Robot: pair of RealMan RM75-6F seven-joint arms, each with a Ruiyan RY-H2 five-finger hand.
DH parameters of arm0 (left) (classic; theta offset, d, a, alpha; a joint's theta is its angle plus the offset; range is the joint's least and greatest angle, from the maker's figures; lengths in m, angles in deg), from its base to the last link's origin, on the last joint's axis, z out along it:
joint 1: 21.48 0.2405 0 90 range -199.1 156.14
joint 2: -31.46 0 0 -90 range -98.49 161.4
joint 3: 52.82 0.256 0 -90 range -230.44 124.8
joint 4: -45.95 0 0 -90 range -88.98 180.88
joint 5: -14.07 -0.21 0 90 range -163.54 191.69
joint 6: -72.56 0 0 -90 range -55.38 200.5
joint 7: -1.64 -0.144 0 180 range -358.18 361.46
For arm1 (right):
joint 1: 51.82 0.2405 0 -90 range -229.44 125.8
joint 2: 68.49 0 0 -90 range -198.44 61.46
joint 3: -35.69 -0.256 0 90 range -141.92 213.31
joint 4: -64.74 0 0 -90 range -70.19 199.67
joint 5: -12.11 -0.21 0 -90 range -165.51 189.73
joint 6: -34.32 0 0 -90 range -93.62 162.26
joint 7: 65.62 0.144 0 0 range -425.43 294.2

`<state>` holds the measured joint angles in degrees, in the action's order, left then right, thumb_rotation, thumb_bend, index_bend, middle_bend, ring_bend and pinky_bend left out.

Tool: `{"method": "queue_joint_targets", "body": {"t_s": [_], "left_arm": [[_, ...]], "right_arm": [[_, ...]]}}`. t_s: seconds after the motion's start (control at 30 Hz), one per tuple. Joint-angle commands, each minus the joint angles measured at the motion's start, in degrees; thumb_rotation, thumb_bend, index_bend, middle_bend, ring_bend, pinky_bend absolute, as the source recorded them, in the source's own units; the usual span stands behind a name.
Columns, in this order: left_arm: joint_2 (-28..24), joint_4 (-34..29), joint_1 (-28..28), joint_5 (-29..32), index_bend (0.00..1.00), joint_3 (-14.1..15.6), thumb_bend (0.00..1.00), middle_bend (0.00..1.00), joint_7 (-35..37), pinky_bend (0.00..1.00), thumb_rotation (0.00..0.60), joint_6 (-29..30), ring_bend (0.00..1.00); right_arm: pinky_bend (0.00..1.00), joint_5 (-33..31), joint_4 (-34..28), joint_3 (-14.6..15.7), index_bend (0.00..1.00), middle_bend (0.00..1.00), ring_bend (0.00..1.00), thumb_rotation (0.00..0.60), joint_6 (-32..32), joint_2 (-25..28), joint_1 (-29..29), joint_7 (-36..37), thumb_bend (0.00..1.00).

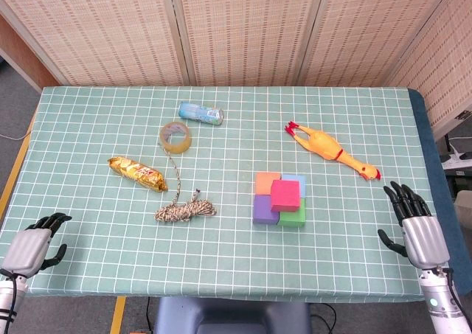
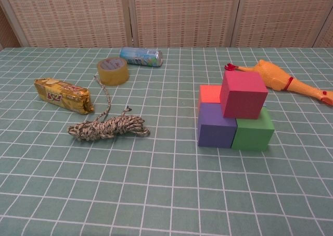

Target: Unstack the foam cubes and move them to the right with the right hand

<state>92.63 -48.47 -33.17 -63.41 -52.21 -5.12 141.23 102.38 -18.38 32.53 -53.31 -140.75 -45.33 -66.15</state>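
Observation:
A pink foam cube [image 1: 285,195] [image 2: 242,94] sits on top of a square of foam cubes: orange [image 1: 266,181] [image 2: 209,94], light blue [image 1: 298,180], purple [image 1: 263,210] [image 2: 215,125] and green [image 1: 294,217] [image 2: 253,133]. My right hand [image 1: 415,221] hovers above the table's front right, fingers apart and holding nothing, well to the right of the stack. My left hand [image 1: 35,243] hovers above the front left corner with its fingers curled loosely, empty. Neither hand shows in the chest view.
A rubber chicken [image 1: 331,149] [image 2: 285,81] lies behind and right of the stack. To the left are a coil of rope [image 1: 184,209] [image 2: 106,127], a snack packet [image 1: 137,172] [image 2: 63,95], a tape roll [image 1: 176,136] [image 2: 113,71] and a can [image 1: 200,113] [image 2: 141,57].

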Motion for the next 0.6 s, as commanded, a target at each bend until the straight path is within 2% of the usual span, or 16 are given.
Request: {"method": "queue_joint_targets", "body": {"t_s": [0.03, 0.37, 0.6], "left_arm": [[0.1, 0.2, -0.2, 0.0, 0.21, 0.0, 0.46, 0.17, 0.3, 0.36, 0.6, -0.2, 0.19], [-0.2, -0.1, 0.3, -1.7, 0.21, 0.3, 0.46, 0.17, 0.8, 0.36, 0.6, 1.4, 0.19], [0.3, 1.0, -0.4, 0.2, 0.21, -0.1, 0.46, 0.17, 0.8, 0.37, 0.6, -0.6, 0.19]], "right_arm": [[0.14, -0.2, -0.1, 0.1, 0.0, 0.02, 0.0, 0.6, 0.5, 0.1, 0.0, -0.4, 0.16], [0.14, 0.4, -0.8, 0.2, 0.0, 0.02, 0.0, 0.6, -0.6, 0.1, -0.4, -0.6, 0.16], [0.14, -0.9, 0.1, -0.1, 0.0, 0.02, 0.0, 0.6, 1.8, 0.1, 0.4, -1.7, 0.16]]}}
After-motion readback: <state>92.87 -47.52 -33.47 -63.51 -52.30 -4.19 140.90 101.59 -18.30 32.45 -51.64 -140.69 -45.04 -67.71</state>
